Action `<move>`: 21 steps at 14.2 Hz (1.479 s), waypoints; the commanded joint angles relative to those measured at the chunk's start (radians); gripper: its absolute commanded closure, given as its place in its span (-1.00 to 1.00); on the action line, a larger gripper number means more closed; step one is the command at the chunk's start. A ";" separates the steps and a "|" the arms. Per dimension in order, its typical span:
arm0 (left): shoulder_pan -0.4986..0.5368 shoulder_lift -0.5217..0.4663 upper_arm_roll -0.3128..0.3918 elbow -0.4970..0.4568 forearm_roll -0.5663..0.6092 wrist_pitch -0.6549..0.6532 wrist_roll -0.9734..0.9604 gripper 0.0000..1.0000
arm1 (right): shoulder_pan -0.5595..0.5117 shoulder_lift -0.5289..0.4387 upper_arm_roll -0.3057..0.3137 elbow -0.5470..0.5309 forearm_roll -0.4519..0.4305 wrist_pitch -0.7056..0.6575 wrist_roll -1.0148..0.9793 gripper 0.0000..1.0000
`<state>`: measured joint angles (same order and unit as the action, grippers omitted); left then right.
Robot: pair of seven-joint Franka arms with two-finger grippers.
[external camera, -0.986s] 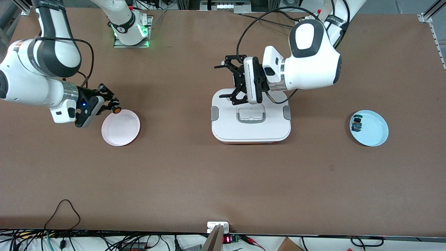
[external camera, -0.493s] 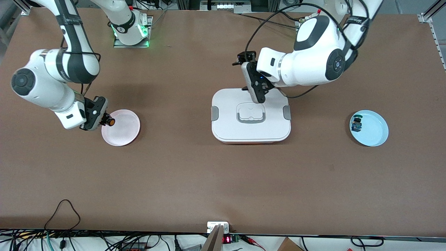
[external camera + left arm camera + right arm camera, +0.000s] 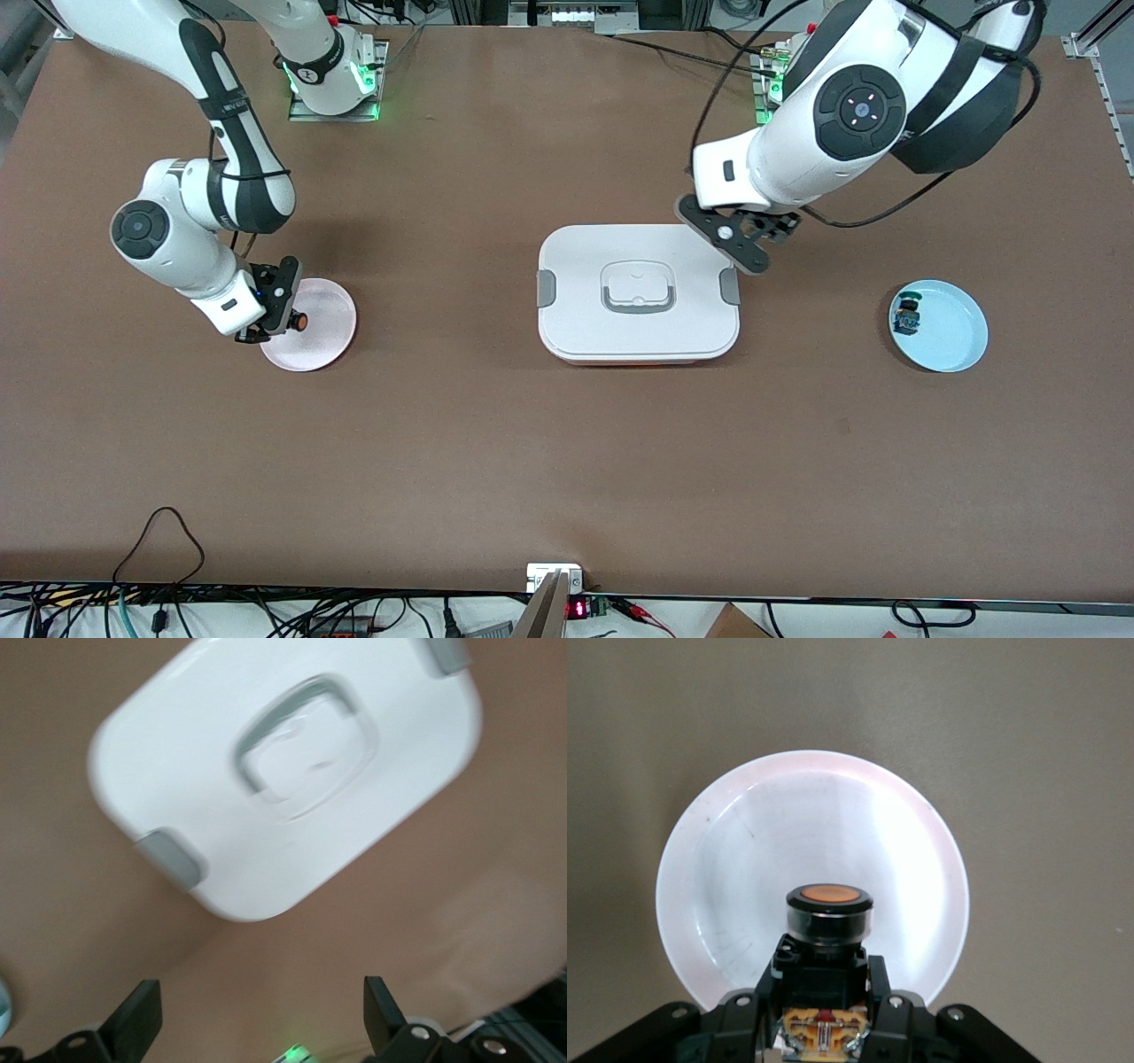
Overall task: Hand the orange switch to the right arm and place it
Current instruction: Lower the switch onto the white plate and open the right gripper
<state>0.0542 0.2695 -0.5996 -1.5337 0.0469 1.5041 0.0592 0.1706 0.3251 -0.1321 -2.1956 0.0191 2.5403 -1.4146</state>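
The right tool [image 3: 285, 321] is closed on the orange switch [image 3: 299, 320] and holds it above the middle of the pink plate [image 3: 323, 341]. The left tool [image 3: 769, 232] hangs open and empty over the desk [image 3: 567, 461], beside the white box [image 3: 638, 332].

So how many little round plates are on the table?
2. The pink plate lies at the right arm's end, under the right gripper holding the orange switch. The blue plate lies at the left arm's end.
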 commanded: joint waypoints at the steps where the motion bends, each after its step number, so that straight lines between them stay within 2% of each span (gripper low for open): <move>1: 0.030 0.001 0.000 0.043 0.152 -0.056 -0.051 -1.00 | 0.006 0.038 0.005 -0.055 -0.013 0.127 -0.014 1.00; 4: 0.126 0.002 0.012 0.118 0.166 -0.096 -0.050 -1.00 | 0.015 0.064 0.005 -0.066 -0.013 0.161 -0.027 1.00; 5: 0.128 -0.015 0.059 0.116 0.160 -0.091 -0.053 -1.00 | 0.015 0.066 0.005 -0.066 -0.013 0.160 -0.027 0.98; 6: 0.127 -0.024 0.105 0.116 0.125 -0.079 -0.056 -1.00 | 0.020 0.060 0.005 -0.064 -0.004 0.150 -0.008 -0.01; 7: 0.092 -0.059 0.198 0.104 0.069 -0.050 -0.062 -1.00 | 0.024 0.046 0.005 -0.064 -0.004 0.135 -0.007 -0.89; 8: 0.005 -0.105 0.339 0.055 0.042 0.003 -0.067 -1.00 | 0.024 0.010 0.005 -0.058 -0.004 0.089 -0.006 -1.00; 9: -0.041 -0.140 0.427 0.014 0.041 0.061 -0.065 -1.00 | 0.024 -0.029 0.005 -0.041 0.002 0.034 -0.003 -1.00; 10: -0.063 -0.186 0.476 -0.046 0.039 0.117 -0.067 -1.00 | 0.024 -0.058 0.005 -0.012 0.008 -0.024 0.009 -1.00; 12: -0.088 -0.275 0.535 -0.155 0.039 0.215 -0.067 -1.00 | 0.023 -0.089 0.003 0.075 0.015 -0.162 0.071 -1.00; 14: -0.106 -0.340 0.554 -0.216 0.039 0.231 -0.067 -1.00 | 0.020 -0.097 -0.001 0.195 0.016 -0.311 0.080 -1.00; 17: -0.102 -0.335 0.558 -0.206 0.038 0.191 -0.065 -1.00 | 0.018 -0.129 -0.006 0.315 0.073 -0.458 0.156 -1.00; 21: -0.096 -0.329 0.560 -0.186 0.019 0.153 -0.065 -1.00 | 0.015 -0.149 -0.006 0.421 0.073 -0.604 0.512 -1.00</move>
<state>-0.0316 -0.0524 -0.0517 -1.7174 0.0877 1.6693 0.0052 0.1863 0.1768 -0.1379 -1.8250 0.0795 2.0084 -1.0620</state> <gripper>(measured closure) 0.000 0.000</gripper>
